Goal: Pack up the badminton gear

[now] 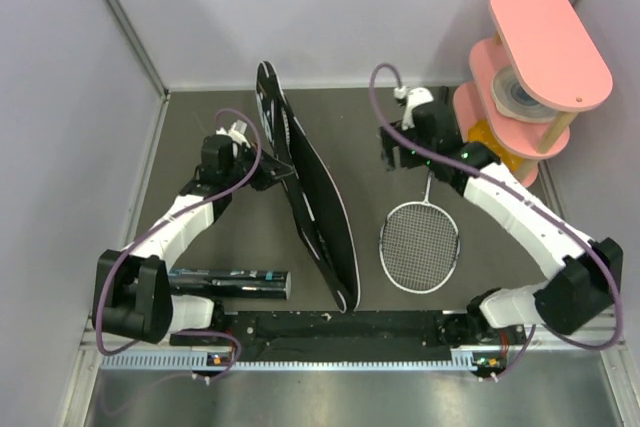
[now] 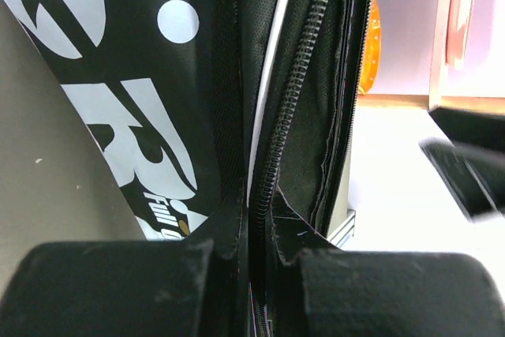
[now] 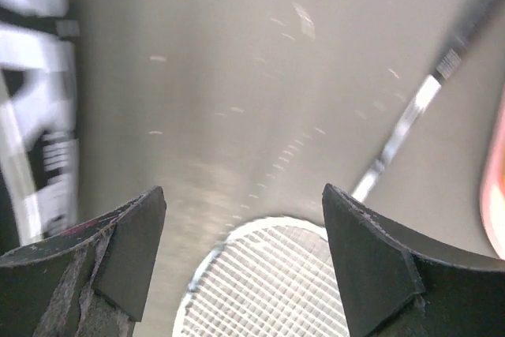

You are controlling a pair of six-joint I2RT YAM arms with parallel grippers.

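The black racket-shaped bag (image 1: 312, 202) with white lettering stands on its edge across the table's middle. My left gripper (image 1: 276, 175) is shut on its zipper edge; in the left wrist view the gripper (image 2: 256, 234) pinches the bag (image 2: 197, 76) beside the open zipper (image 2: 293, 92). A silver-framed racket (image 1: 420, 245) lies flat to the right of the bag. My right gripper (image 1: 390, 154) hovers open and empty above the table, left of the racket's shaft; its wrist view shows the gripper (image 3: 245, 203) over the racket head (image 3: 272, 286). The black shuttle tube (image 1: 230, 283) lies at the front left. The shuttlecocks and the second racket are out of view.
The pink tiered stand (image 1: 545, 47) stands at the back right, close behind my right arm, with a tape roll (image 1: 520, 94) on its middle tier. Grey walls close in the left, back and right sides. A black rail (image 1: 340, 329) runs along the near edge.
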